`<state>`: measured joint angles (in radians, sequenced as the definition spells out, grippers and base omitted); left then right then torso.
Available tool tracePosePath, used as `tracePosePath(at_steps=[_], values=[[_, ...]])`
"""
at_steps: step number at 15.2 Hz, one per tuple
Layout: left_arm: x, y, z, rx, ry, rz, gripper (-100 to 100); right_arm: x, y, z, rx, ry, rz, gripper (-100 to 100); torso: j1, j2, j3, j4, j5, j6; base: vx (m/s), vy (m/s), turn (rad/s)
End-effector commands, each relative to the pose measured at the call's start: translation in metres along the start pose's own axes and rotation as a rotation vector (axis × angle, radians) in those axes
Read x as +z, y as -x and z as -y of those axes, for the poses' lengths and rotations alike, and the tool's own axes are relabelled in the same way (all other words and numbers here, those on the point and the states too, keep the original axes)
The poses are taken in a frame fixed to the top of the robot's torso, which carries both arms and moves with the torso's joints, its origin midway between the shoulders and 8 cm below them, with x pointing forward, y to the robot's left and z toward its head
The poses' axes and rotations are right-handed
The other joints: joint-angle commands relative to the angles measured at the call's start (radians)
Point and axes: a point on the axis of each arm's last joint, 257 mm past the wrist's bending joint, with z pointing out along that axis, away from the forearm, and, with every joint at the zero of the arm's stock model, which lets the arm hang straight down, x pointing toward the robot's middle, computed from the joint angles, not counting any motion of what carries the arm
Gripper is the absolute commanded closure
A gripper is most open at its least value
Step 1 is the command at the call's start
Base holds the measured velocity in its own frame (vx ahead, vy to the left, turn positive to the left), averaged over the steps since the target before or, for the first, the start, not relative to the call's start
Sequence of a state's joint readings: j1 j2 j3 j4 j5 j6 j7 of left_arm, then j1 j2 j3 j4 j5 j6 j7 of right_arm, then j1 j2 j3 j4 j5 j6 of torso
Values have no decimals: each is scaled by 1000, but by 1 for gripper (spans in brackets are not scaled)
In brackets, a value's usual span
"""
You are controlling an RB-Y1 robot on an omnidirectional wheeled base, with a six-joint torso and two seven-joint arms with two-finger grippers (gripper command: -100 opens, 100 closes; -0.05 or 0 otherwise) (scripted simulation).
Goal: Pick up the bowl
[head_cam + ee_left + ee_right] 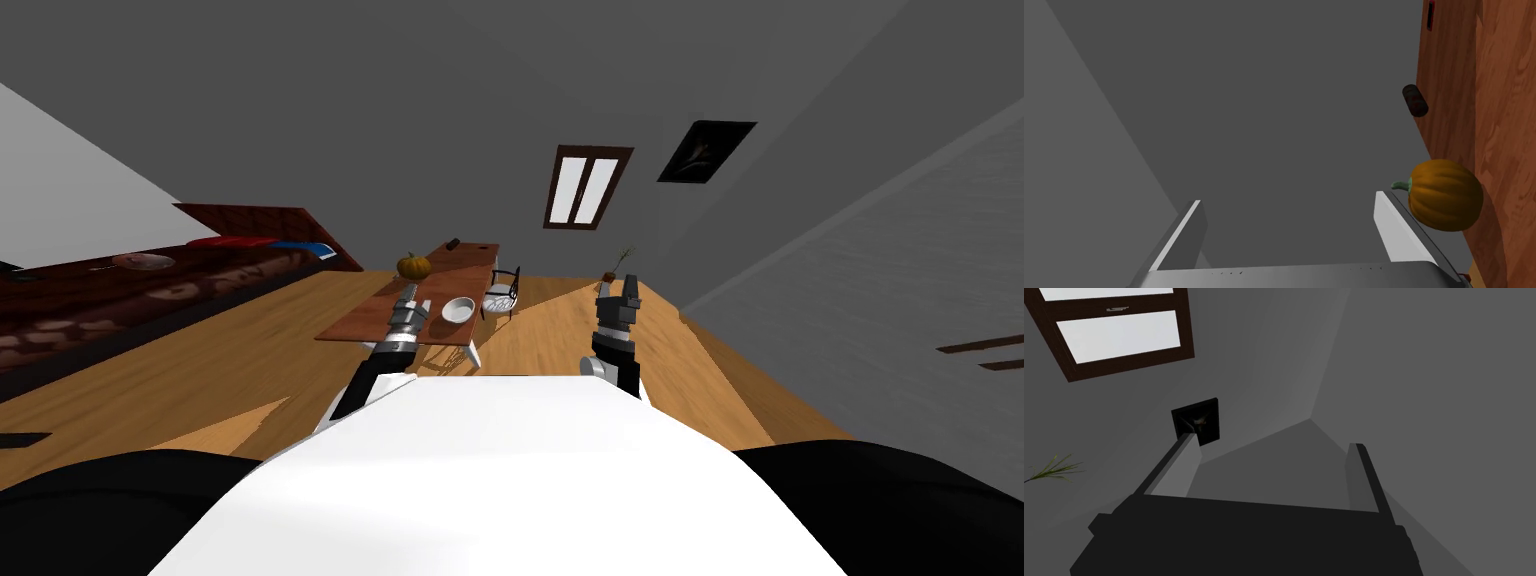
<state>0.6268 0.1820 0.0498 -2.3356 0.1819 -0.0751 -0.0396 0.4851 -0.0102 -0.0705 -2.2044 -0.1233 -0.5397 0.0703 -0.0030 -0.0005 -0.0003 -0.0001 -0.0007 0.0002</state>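
A white bowl sits near the front end of a long brown table. My left gripper is held up short of the table and the bowl. In the left wrist view that left gripper is open with nothing between its fingers, and an orange pumpkin appears beside one finger. My right gripper is held up over the floor to the right of the table. In the right wrist view the right gripper is open and empty.
The pumpkin stands farther back on the table, and a small dark cylinder lies at the far end. A white chair stands at the table's right side. A long dark counter runs along the left.
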Motion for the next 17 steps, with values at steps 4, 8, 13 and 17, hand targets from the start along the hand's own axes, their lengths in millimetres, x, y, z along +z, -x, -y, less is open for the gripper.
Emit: tracePosePath(at_steps=[4, 8, 13, 17], values=[[-8, 15, -39, 10, 138, 21, -100, 0, 0, 0, 0, 0, 0, 0, 0, -1, -1, 0, 0, 0, 27, -39, -98], [-14, 22, -61, 15, 221, 30, -100, 0, 0, 0, 0, 0, 0, 0, 1, -1, -1, 0, 0, 0, 30, -27, -86], [-28, 37, -91, 25, 333, 54, -100, 0, 0, 0, 0, 0, 0, 0, 1, -1, -1, 0, 0, 0, 34, -23, -80], [-40, 45, -114, 29, 423, 66, -100, 0, 0, 0, 0, 0, 0, 0, 2, -2, -1, 0, 0, 0, 43, -18, -87]])
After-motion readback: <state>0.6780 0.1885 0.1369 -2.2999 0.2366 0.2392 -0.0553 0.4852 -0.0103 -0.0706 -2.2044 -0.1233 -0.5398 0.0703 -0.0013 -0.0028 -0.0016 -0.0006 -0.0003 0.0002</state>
